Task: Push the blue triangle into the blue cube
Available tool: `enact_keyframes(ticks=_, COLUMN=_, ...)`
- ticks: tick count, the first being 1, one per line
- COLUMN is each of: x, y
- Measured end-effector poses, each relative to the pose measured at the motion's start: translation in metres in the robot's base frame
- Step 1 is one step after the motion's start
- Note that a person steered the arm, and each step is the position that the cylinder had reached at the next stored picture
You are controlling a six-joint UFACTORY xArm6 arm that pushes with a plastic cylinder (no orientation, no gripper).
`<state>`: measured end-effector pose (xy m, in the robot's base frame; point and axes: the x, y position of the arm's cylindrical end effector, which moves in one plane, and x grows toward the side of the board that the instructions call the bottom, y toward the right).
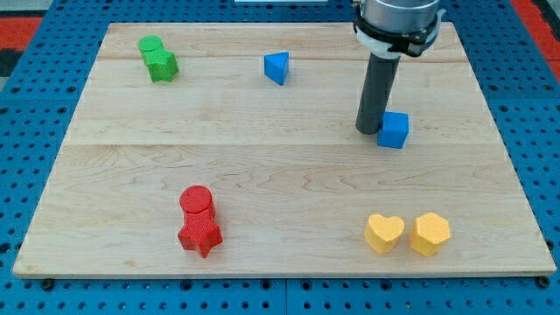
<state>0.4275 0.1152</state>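
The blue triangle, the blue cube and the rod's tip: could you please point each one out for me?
blue triangle (276, 67): camera view, on its front face.
blue cube (395, 130): camera view, on its front face.
my tip (367, 131): camera view, on the rod's very end, just left of the cube.

On my wooden board (262, 175): eight blocks in four colours. Two blue, a triangle (276, 67) and a cube (394, 129); two green (157, 59); two red (199, 220); two yellow (408, 234).

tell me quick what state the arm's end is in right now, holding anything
No gripper: my tip holds nothing. It rests on the board just left of the blue cube, far to the right of the blue triangle.
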Motion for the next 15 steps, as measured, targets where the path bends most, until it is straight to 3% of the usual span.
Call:
enact_keyframes(ticks=2, x=-0.014, y=-0.126)
enact_keyframes(ticks=3, x=-0.059, y=-0.152)
enact_keyframes(ticks=5, x=-0.121, y=-0.159)
enact_keyframes(ticks=6, x=-0.135, y=-0.136)
enact_keyframes(ticks=8, x=-0.123, y=-0.071)
enact_keyframes(ticks=10, x=-0.177, y=-0.07)
enact_keyframes(ticks=13, x=-0.113, y=-0.011)
enact_keyframes(ticks=15, x=-0.085, y=-0.02)
